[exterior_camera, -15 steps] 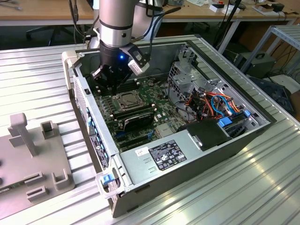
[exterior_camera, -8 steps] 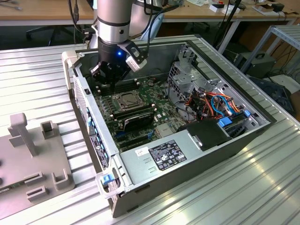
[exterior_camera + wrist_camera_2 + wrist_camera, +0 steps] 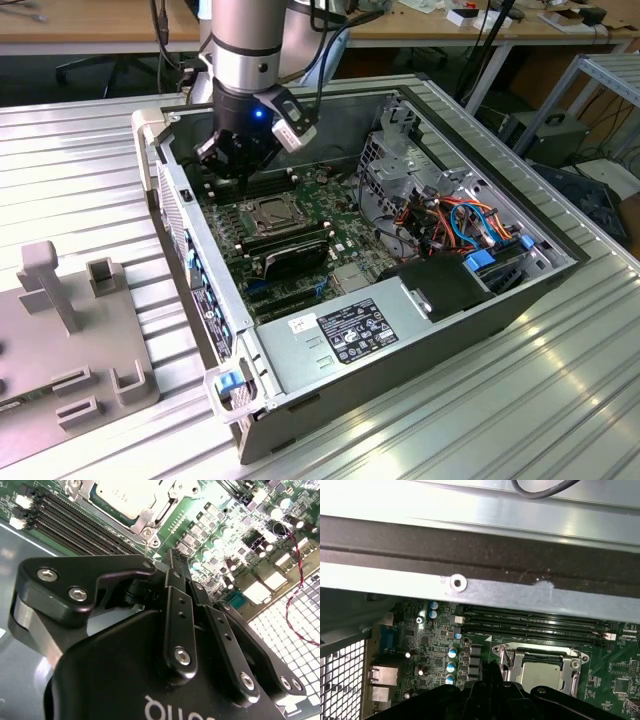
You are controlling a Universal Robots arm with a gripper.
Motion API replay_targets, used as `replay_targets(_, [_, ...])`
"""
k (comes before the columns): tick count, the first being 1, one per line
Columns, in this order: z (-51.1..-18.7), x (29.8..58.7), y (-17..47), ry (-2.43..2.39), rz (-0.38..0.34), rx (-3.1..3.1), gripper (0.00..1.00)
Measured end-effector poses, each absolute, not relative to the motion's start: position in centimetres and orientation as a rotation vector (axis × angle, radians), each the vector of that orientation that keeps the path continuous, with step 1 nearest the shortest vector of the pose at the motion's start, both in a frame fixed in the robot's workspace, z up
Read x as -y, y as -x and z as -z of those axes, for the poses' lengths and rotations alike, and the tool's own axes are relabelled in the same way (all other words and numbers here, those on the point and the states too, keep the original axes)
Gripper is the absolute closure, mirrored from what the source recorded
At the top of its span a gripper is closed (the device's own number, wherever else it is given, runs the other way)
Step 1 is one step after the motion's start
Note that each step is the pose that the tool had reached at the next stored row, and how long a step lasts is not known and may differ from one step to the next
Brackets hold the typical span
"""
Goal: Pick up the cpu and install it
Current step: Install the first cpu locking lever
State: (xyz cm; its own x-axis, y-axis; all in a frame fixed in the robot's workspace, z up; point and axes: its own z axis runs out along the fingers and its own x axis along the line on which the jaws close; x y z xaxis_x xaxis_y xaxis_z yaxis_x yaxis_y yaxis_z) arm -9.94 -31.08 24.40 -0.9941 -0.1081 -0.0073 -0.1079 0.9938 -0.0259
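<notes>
Cpu (image 3: 542,672) lies just ahead of the closed, empty claw (image 3: 492,674); likely light, stiff, fragile, best pinched by opposite edges.

— Where is the cpu (image 3: 542,674)?
— It lies flat inside the hinged metal socket frame (image 3: 535,652) on the green motherboard (image 3: 620,680), top face up.
— What does it look like?
— A small square chip with a dull silver-grey metal top. In both wrist views the frame borders its edges.
— And where is it within the open computer case (image 3: 450,345)?
— In the exterior view it sits toward the exterior view's left, in the far half of the case. Long black memory slots (image 3: 530,620) run just beside the socket, parallel to one of its sides.
— Tilted?
— No, it looks level with the board.
</notes>
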Motion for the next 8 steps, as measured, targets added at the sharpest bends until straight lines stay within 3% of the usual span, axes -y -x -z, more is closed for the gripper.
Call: replay_targets(8, [-25.04,31.04,9.94,0.169,0.036,-3.128,0.89])
